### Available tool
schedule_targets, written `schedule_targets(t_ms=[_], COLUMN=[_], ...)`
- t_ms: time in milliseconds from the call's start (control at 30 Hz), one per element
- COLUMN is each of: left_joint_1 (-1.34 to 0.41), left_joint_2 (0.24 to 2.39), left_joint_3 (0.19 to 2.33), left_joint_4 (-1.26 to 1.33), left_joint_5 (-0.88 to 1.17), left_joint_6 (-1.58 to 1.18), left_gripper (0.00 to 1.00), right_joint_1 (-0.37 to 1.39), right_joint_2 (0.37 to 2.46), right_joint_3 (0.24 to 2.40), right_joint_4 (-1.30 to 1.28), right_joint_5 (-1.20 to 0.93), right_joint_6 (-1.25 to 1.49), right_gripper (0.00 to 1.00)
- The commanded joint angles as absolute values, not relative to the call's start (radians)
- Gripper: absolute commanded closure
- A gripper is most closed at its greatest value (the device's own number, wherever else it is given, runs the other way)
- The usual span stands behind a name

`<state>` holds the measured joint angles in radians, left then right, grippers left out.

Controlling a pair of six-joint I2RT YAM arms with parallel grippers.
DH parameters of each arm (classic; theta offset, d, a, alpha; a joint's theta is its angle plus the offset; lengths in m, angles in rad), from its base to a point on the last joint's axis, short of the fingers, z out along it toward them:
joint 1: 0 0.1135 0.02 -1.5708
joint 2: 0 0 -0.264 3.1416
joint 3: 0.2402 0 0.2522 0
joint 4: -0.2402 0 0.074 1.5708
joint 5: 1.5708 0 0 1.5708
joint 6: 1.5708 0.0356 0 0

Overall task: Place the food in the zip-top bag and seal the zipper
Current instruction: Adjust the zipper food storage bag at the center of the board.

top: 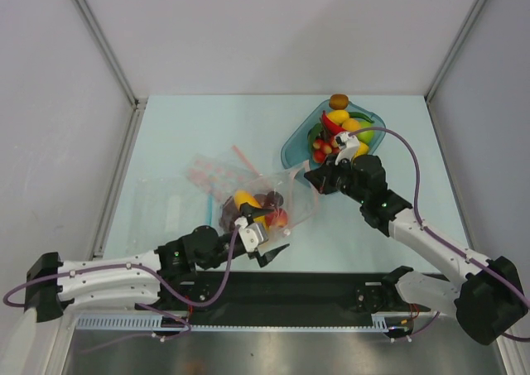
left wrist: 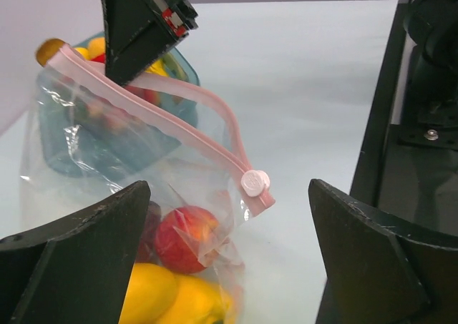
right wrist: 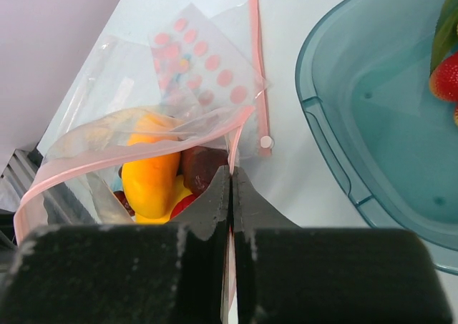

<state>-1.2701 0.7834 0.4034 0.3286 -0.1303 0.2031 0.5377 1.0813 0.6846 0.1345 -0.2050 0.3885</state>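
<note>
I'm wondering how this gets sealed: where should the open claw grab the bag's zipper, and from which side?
Probably the white slider at the near end of the zipper: it stands proud of the thin strip, which the right gripper pinches farther along and holds up. The open left gripper faces it, so go straight in, a finger on each face.

Clear zip-top bag (top: 273, 194), pink zipper (left wrist: 179, 126) agape, food (left wrist: 182, 238) inside.
</note>
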Motion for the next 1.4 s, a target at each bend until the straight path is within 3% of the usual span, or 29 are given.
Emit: schedule_targets(t_ms=[0, 133, 267, 433, 633, 733, 767, 800, 1067, 1200, 1367], left_joint_1=[-1.293, -1.315, -1.328, -1.344, -1.344, -1.344, -1.344, -1.344, -1.344, -1.344, -1.344], left_joint_2=[0.752, 0.779, 0.865, 0.923, 0.956, 0.969, 0.966, 0.96, 0.865, 0.815, 0.711], left_joint_3=[0.39, 0.383, 0.428, 0.428, 0.43, 0.449, 0.459, 0.478, 0.569, 0.581, 0.58], left_joint_4=[0.411, 0.41, 0.364, 0.383, 0.41, 0.393, 0.355, 0.335, 0.174, 0.14, 0.107], left_joint_5=[-0.187, -0.19, -0.225, -0.255, -0.339, -0.338, -0.334, -0.325, -0.285, -0.262, -0.229], left_joint_6=[0.319, 0.363, 0.4, 0.429, 0.446, 0.443, 0.437, 0.428, 0.252, 0.212, 0.176], left_gripper=[0.03, 0.06, 0.18, 0.2, 0.51, 0.76, 0.95, 1.0, 1.0, 1.0, 1.0], right_joint_1=[0.531, 0.523, 0.519, 0.515, 0.511, 0.509, 0.509, 0.508, 0.505, 0.505, 0.505], right_joint_2=[1.083, 1.081, 1.08, 1.077, 1.066, 1.065, 1.062, 1.052, 0.957, 0.913, 0.778], right_joint_3=[0.68, 0.677, 0.672, 0.672, 0.657, 0.66, 0.663, 0.666, 0.701, 0.719, 0.686], right_joint_4=[0.192, 0.193, 0.199, 0.199, 0.219, 0.21, 0.206, 0.195, 0.089, 0.028, 0.113], right_joint_5=[-0.235, -0.241, -0.252, -0.261, -0.27, -0.276, -0.276, -0.273, -0.195, -0.128, -0.23], right_joint_6=[0.4, 0.403, 0.41, 0.413, 0.423, 0.423, 0.42, 0.414, 0.335, 0.292, 0.23], right_gripper=[1.0, 1.0, 1.0, 1.0, 1.0, 1.0, 1.0, 1.0, 0.8, 0.62, 0.63])
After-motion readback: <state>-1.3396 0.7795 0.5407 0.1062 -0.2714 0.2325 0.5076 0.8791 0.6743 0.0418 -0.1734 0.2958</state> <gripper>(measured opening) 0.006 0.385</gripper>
